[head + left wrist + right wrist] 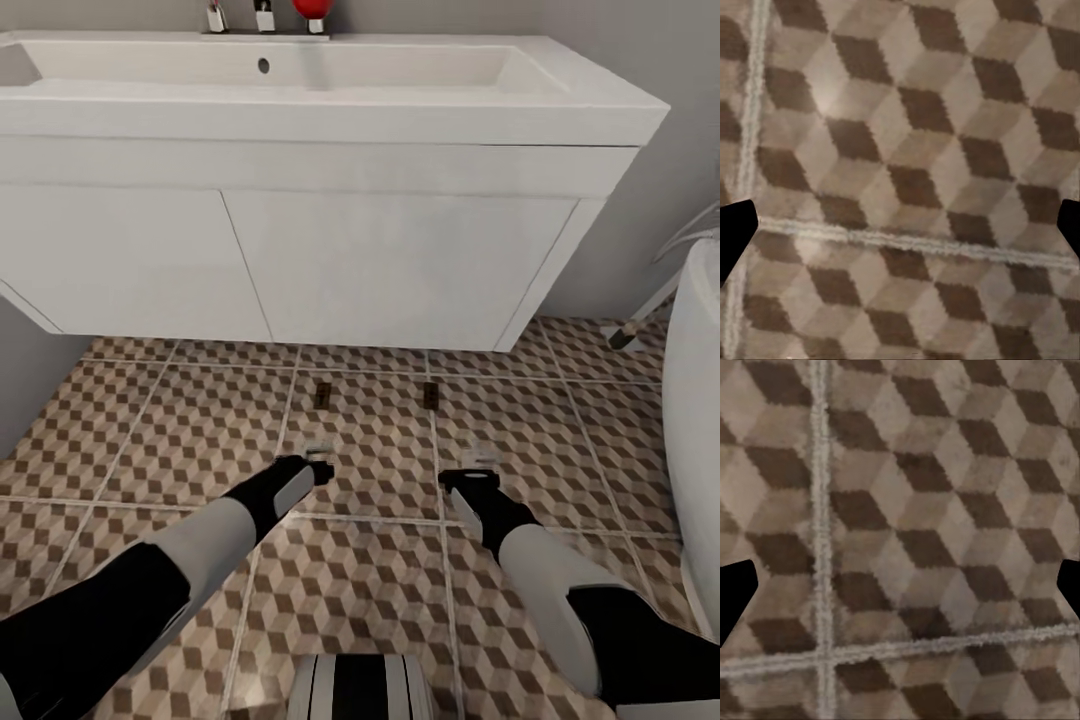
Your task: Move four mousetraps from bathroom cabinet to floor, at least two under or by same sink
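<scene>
**Two traps down by the sink**

Lying on the brown, beige and white cube-patterned tile floor [200, 430], two tiny dark-brown wooden mousetraps [322, 394] [430, 395] sit just below the front edge of the white vanity under the wide white sink [300, 80], where the task wants them. The left gripper [318, 462] and right gripper [478, 470] hover just short of them, both wide open and empty.

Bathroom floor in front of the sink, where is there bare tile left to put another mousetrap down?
Bare tile lies left of the left mousetrap, below the vanity. More lies right of the right mousetrap, up to the bathtub. Between the two traps there is a narrower gap. The strip nearer the robot is crowded by the left claw and right claw.
</scene>
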Available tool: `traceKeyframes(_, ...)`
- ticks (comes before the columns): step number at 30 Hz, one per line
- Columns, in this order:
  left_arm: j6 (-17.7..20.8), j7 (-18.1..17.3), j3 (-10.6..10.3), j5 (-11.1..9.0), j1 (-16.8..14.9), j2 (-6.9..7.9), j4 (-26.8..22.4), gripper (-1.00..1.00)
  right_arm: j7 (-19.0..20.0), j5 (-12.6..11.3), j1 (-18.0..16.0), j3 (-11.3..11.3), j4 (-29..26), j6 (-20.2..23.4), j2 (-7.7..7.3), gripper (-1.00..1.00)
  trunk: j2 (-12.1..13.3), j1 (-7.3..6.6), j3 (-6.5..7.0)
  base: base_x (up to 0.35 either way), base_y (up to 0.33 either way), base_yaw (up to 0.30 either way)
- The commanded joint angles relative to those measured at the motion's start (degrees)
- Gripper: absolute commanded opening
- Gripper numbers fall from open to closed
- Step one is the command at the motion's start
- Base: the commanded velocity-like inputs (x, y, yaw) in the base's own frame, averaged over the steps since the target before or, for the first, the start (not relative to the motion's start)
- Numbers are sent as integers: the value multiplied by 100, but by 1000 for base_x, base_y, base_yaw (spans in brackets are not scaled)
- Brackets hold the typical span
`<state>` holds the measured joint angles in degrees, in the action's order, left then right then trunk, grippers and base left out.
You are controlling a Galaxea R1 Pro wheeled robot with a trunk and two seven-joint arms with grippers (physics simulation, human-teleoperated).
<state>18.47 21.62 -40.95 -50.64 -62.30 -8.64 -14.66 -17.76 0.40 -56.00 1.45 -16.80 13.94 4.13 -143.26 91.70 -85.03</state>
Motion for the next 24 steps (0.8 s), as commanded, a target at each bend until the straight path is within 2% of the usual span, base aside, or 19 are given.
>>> traceKeyframes(1, -6, -15, 0, 1, 34, -3, 67, 100, 2, 4, 63, 3, 0, -1, 0, 100, 2, -2, 23, 0, 0, 0)
traceKeyframes(9, -28, -83, -2, 21, 521, -3, 368, 100, 6, 104, 535, 11, 7, -13, -3, 100, 322, -178, 167, 0, 0, 0)
traceKeyframes(18, -43, -99, -8, 48, 1208, 13, 464, 100, 5, 483, 1184, 13, 49, -39, 9, 100, 683, -376, 329, 0, 0, 0)
traceKeyframes(19, -68, -102, -8, 50, 1358, 12, 469, 100, 3, 579, 1335, 13, 101, -51, 12, 100, 723, -397, 346, 0, 0, 0)
traceKeyframes(24, -138, -104, -9, 51, 1652, 6, 466, 100, 3, 746, 1597, 13, 252, -165, 7, 100, 923, -507, 436, 0, 0, 0)
